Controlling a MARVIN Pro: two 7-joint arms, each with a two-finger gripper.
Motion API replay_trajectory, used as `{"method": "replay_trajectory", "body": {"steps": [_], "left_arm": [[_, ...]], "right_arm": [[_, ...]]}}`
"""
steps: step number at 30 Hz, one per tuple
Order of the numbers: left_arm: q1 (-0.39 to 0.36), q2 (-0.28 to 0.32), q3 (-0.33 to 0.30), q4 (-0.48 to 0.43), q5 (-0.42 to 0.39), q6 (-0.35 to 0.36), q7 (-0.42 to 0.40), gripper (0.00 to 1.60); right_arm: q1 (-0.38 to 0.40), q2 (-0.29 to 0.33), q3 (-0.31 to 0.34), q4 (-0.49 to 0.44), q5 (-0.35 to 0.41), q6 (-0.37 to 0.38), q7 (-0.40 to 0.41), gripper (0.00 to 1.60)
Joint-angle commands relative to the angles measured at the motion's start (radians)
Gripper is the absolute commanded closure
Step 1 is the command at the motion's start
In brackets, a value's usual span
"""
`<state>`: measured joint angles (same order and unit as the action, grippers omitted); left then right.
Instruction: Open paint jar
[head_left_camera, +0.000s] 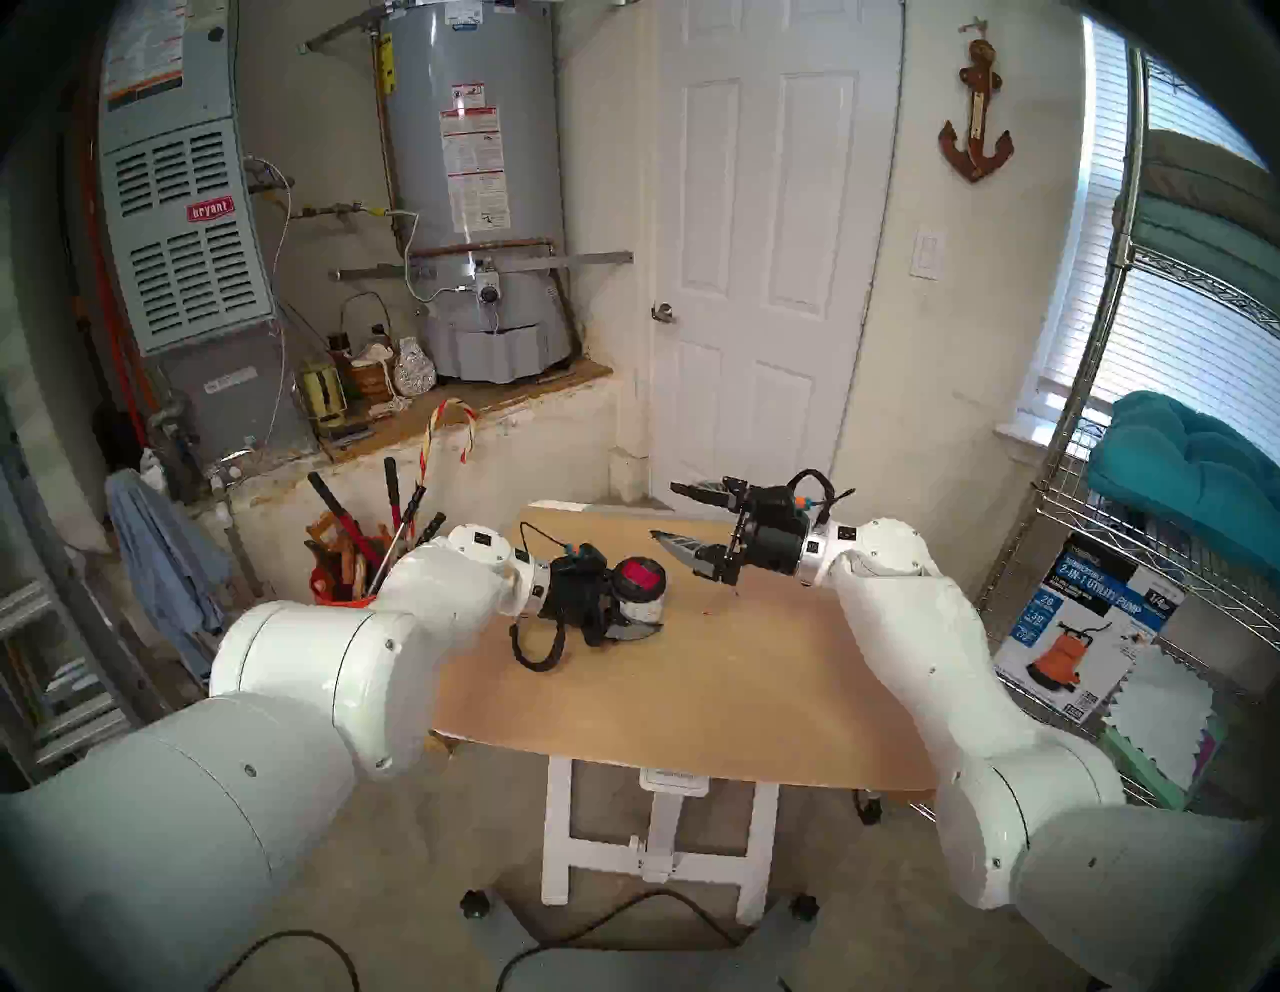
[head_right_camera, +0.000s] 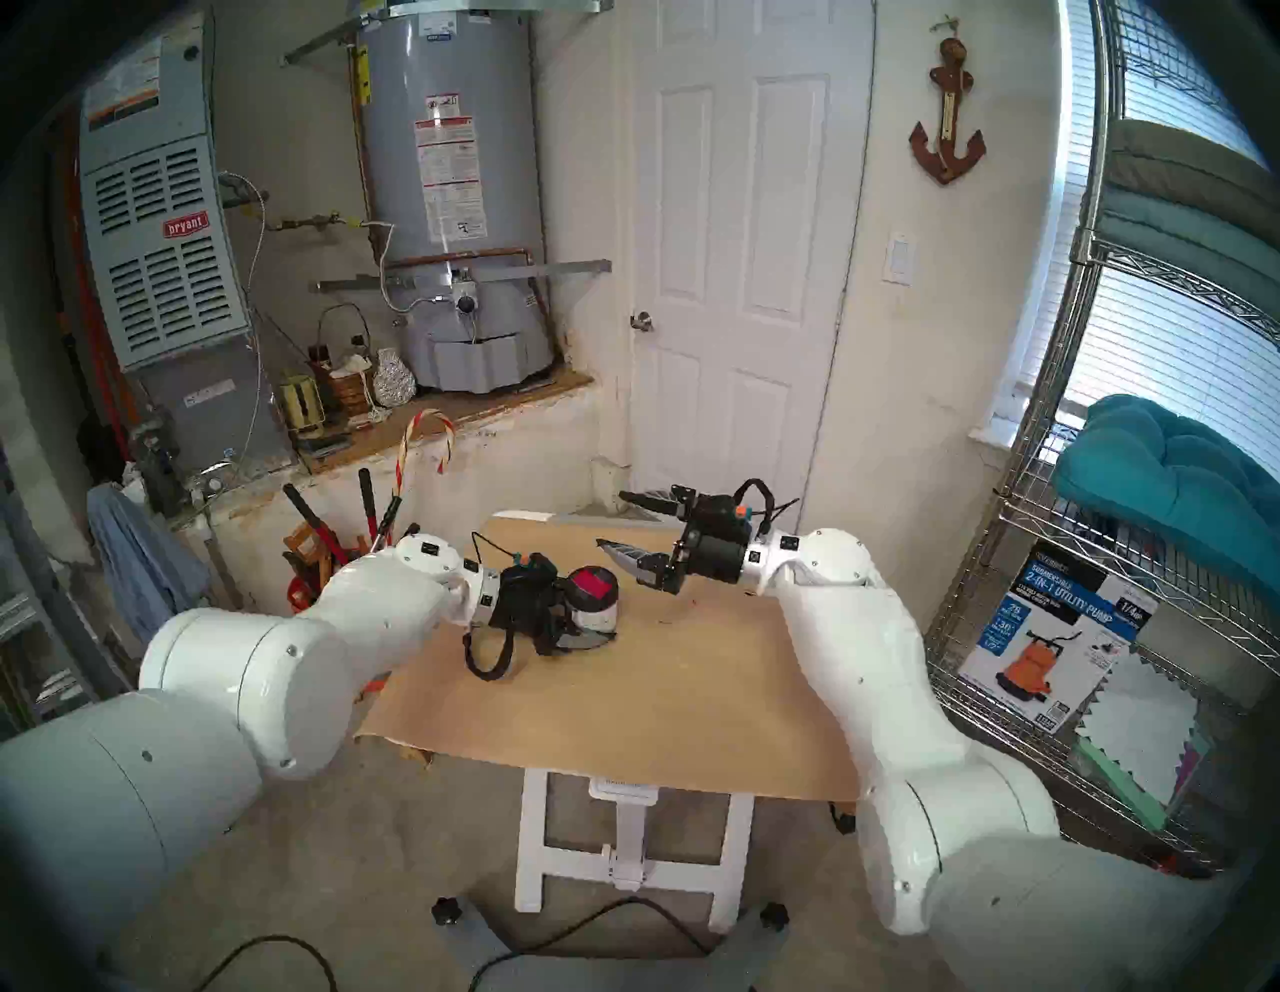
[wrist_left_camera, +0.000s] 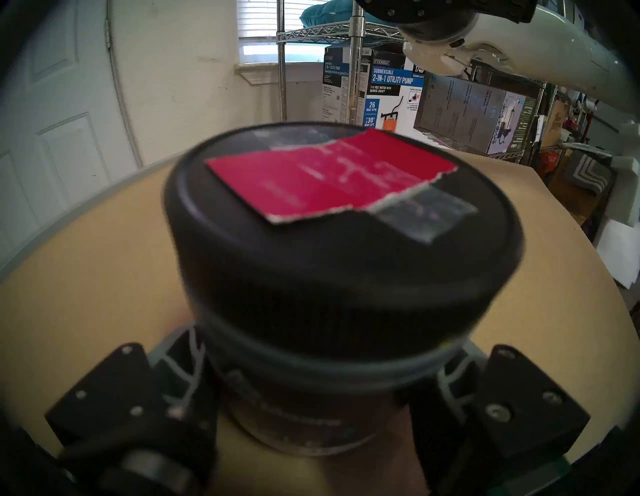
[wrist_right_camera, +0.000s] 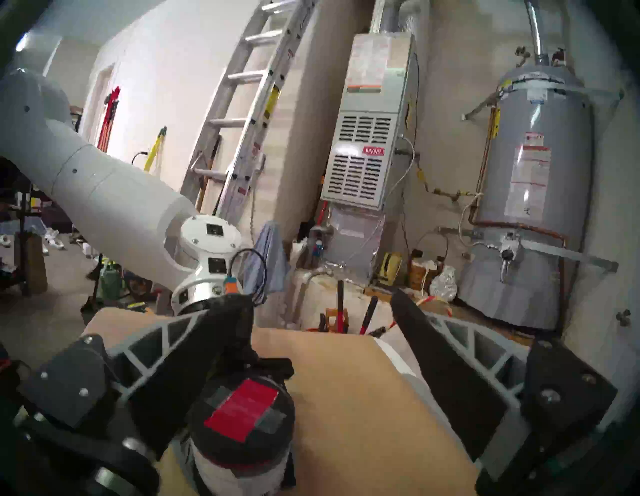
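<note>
Two claws were at work: the left claw (head_left_camera: 634, 613) pinched the jar (head_left_camera: 641, 601) low on its body, upright on the worktop (head_left_camera: 692, 693), left of centre. The right claw (head_left_camera: 675, 512) hung spread, up to its right. Rigid, probably slick and fairly light; the lid (wrist_left_camera: 343, 221) looked best gripped across its rim.

paint jar (head_left_camera: 641, 587): 1 | lid (wrist_left_camera: 343, 221): 1 | table (head_left_camera: 727, 693): 1 | end effectors: 2

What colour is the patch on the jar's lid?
Red-pink, on the black lid; clearest in the left wrist view.

Left tool (head_left_camera: 641, 613) clamped low over the table, right tool (head_left_camera: 682, 516) level, spread wide
</note>
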<state>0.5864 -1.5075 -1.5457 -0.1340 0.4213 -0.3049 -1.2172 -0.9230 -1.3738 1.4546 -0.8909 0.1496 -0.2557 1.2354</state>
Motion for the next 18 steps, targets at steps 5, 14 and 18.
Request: {"method": "replay_trajectory", "body": {"steps": [5, 14, 18], "left_arm": [[-0.017, 0.004, -0.002, -0.006, -0.001, -0.002, -0.002, 1.60], [-0.018, 0.002, -0.002, -0.006, 0.000, -0.005, -0.002, 1.60], [-0.019, 0.001, -0.003, -0.005, 0.000, -0.005, -0.001, 1.60]], "right_arm": [[-0.060, 0.050, -0.023, -0.173, -0.053, 0.203, -0.017, 0.00], [-0.112, 0.066, -0.024, -0.289, -0.087, 0.376, -0.042, 0.00], [-0.135, 0.068, -0.019, -0.342, -0.100, 0.455, -0.060, 0.00]]}}
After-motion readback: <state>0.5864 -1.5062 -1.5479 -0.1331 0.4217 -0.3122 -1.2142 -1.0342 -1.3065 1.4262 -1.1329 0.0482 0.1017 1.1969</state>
